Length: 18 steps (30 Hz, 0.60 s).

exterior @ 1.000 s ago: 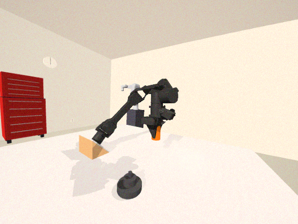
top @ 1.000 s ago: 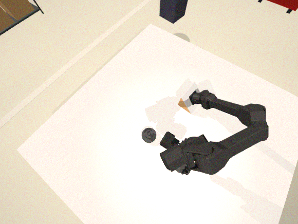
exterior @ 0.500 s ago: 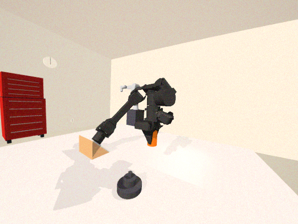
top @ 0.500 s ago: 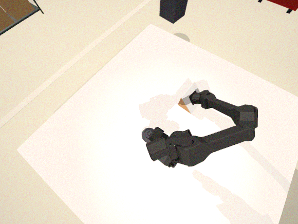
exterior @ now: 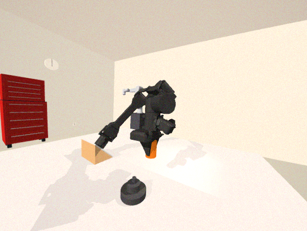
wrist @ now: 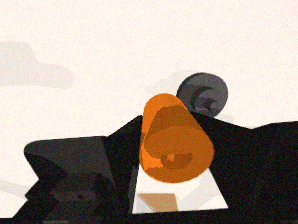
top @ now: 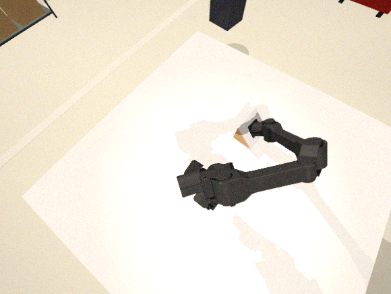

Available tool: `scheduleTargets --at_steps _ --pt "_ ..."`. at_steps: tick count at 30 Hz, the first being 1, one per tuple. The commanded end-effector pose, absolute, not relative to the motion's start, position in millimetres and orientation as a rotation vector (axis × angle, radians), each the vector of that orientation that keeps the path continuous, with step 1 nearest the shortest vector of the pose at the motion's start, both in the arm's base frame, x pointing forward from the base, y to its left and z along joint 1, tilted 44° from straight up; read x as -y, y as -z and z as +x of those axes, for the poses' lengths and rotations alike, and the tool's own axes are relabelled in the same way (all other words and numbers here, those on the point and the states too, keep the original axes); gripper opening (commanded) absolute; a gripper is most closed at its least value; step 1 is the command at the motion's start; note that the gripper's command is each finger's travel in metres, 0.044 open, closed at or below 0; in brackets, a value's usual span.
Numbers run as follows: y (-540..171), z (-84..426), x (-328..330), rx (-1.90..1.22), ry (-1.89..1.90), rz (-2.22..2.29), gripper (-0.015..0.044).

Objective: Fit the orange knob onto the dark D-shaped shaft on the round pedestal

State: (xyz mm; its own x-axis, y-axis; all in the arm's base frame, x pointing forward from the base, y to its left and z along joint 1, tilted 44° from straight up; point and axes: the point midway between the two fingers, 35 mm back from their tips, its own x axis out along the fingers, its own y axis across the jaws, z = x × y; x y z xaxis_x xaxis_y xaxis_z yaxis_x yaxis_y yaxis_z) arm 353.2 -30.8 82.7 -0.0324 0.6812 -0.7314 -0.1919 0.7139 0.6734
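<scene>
While a tan block (top: 241,139) (exterior: 88,152) (wrist: 162,201) sits at the arm's foot, the white table (top: 101,202) (exterior: 225,206) (wrist: 100,40) also bears the dark round pedestal (exterior: 133,196) (wrist: 190,90), shaft (exterior: 134,178) upright. Red cabinet (top: 374,4) (exterior: 24,114) and dark box (top: 227,13) (exterior: 136,121) stand off the table. Black arm (top: 276,177) (exterior: 124,116) is bent at the elbow, gripper (top: 191,185) (exterior: 150,149) (wrist: 164,118) pointing down and blocking the top view of knob and pedestal. Jaws clamped on the orange knob (exterior: 153,152) (wrist: 175,145), held above the table, apart from the pedestal; the shaft is uncovered. Wrist view shows the knob's hole; its flat side can't be made out.
</scene>
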Motion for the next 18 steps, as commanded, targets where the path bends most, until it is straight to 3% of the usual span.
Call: scheduleTargets --at_steps 1,18 --pt "-72 353 40 -1.442 -0.734 0.427 0.0" --pt "-24 351 69 -1.453 -0.747 0.429 0.0"
